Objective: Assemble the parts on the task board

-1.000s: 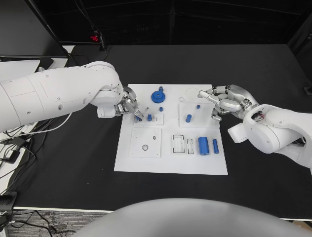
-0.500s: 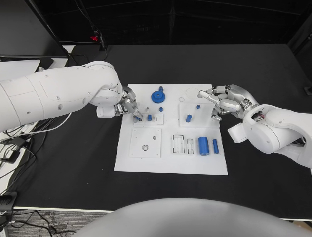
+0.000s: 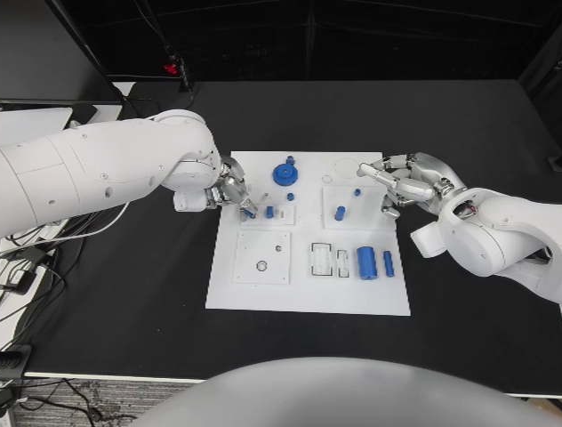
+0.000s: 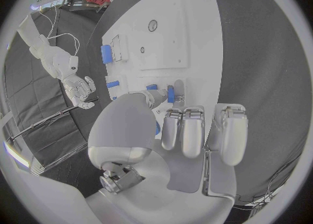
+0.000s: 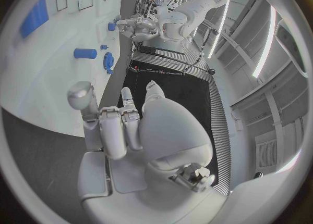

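The white task board [image 3: 307, 285] lies mid-table. My left hand [image 3: 234, 191] hovers over the board's upper left and pinches a small blue peg [image 4: 171, 94] between thumb and a finger, close beside another blue peg [image 3: 269, 212] standing in the board. A blue gear [image 3: 285, 173] sits near the board's far edge. A blue peg [image 3: 341, 213] stands in the right block, and two blue cylinders [image 3: 367, 262] lie side by side lower down. My right hand [image 3: 407, 184] rests at the board's right edge, fingers apart and empty.
Black table [image 3: 486, 116] surrounds the board on all sides. A white raised block [image 3: 262, 258] with two holes sits on the board's left half. Cables [image 3: 12, 267] hang off the table's left edge.
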